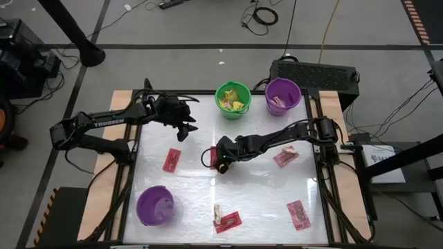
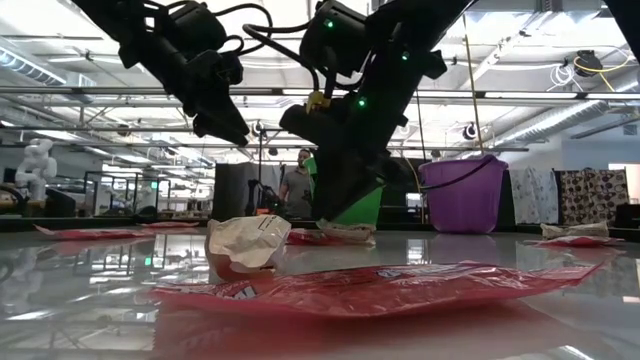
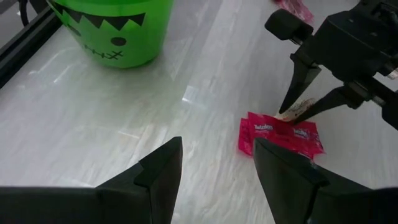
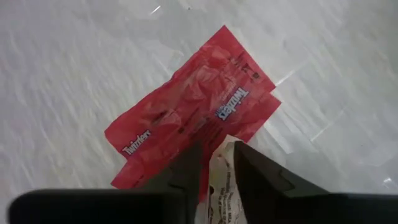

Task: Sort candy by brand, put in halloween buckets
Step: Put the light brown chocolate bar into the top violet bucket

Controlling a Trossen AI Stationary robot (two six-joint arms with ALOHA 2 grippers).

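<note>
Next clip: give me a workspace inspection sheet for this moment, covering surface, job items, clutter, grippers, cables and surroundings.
Surface: glossy white table.
Job's things: green bucket holds yellow candy; purple bucket at the back holds a piece; second purple bucket in front; red Twizzlers packets and a beige wrapper at centre; other red packets scattered.
Clutter: nothing seen.
Grippers: right gripper down on the beige wrapper, fingers either side of it; left gripper open, raised above the table.
Cables: loose on the floor.
Surroundings: person far behind.
</note>
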